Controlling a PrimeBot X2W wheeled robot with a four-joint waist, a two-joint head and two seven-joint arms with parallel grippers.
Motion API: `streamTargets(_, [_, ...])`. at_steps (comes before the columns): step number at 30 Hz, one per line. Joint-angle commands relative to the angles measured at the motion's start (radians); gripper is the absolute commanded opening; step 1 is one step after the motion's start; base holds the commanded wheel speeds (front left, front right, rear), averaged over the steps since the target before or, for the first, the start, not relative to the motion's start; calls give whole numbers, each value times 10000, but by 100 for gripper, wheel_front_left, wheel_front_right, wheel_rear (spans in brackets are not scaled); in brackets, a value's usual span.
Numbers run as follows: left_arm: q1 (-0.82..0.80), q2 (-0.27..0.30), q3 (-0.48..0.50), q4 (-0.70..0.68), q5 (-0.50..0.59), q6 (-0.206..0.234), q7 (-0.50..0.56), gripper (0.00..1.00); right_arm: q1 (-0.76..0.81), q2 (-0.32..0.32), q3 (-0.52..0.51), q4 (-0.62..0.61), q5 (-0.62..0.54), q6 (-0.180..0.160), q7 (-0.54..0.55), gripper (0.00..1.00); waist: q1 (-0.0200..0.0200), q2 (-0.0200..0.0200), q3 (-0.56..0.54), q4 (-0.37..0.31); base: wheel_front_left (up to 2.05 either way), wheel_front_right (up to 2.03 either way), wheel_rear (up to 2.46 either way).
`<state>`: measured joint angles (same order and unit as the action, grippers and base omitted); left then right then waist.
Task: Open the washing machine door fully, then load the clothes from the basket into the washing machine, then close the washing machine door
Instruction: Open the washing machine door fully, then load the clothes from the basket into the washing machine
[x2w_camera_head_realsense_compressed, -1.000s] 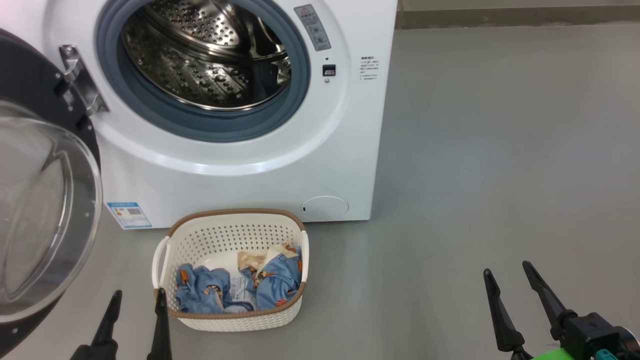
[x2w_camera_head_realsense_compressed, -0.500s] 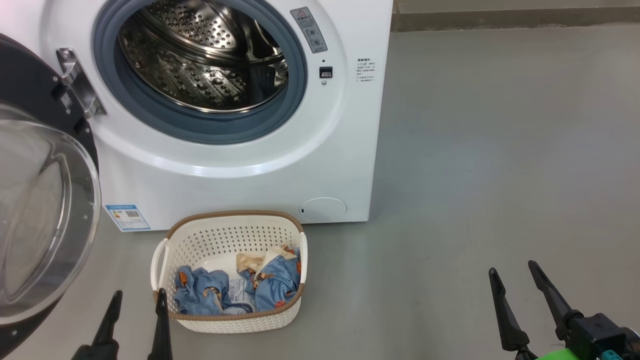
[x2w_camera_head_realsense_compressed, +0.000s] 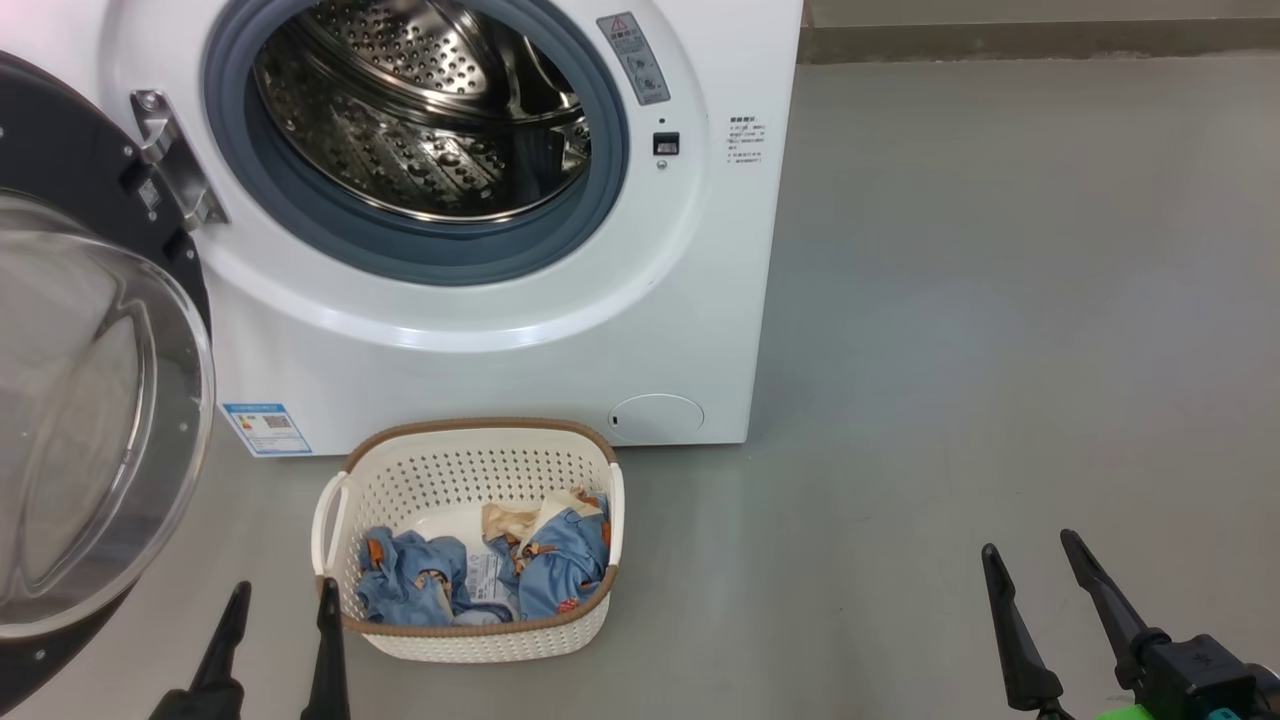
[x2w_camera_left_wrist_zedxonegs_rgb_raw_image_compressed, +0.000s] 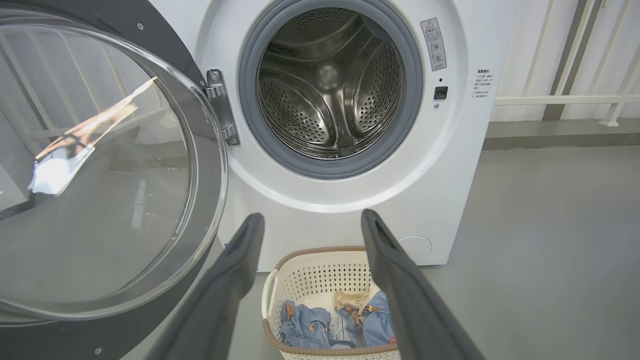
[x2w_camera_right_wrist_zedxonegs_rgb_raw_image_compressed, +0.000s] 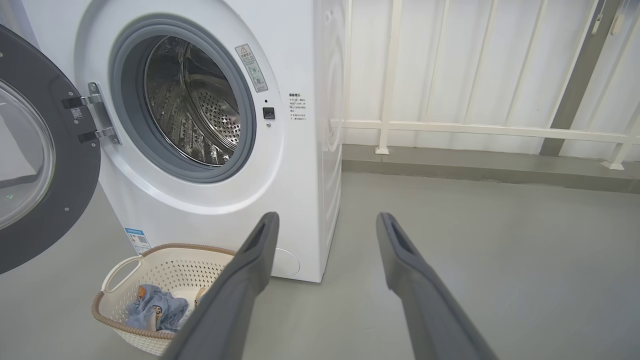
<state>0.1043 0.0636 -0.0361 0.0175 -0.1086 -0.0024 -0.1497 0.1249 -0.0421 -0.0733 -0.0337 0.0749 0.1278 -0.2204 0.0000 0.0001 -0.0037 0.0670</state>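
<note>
the door (x2w_camera_head_realsense_compressed: 60, 140) is wide open, and the clothes (x2w_camera_head_realsense_compressed: 410, 588) lie in the basket (x2w_camera_head_realsense_compressed: 480, 428) on the floor (x2w_camera_head_realsense_compressed: 950, 300) before the washer (x2w_camera_head_realsense_compressed: 500, 365). my left hand (x2w_camera_head_realsense_compressed: 284, 590) is spread and empty beside the basket, my right hand (x2w_camera_head_realsense_compressed: 1030, 545) spread well apart; i should dip the left in and pinch the blue heap deep.

- Smooth grey floor (x2w_camera_head_realsense_compressed: 950, 350), faintly glossy, spread across the right half of the head view.
- Standing on it at the upper left: white washing machine (x2w_camera_head_realsense_compressed: 500, 370), base flat on the floor.
- Set on the floor just in front of the machine's lower front, near it but not touching: cream perforated basket (x2w_camera_head_realsense_compressed: 480, 478) with a brown rim, upright.
- Along the far edge, behind and to the right of the machine: low raised grey kerb (x2w_camera_head_realsense_compressed: 1040, 40), with white railing posts planted on it in the right wrist view.
</note>
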Motion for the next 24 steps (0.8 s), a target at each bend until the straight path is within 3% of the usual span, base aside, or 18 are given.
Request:
streamTargets(1, [-174,157,268,-192,-22,132,-31,100,-164,-81,242,-272,162,29,2,100,0,-1,-11,7,0,0,0])
streamTargets(12, [-241,230,205,-203,16,276,-215,100,-183,-81,254,-266,155,29,3,100,0,-1,-29,-15,29,-29,0])
streamTargets(24, [-352,315,87,-110,-26,345,-220,100,-179,-81,243,-267,202,29,47,100,0,-1,50,75,150,-150,0])
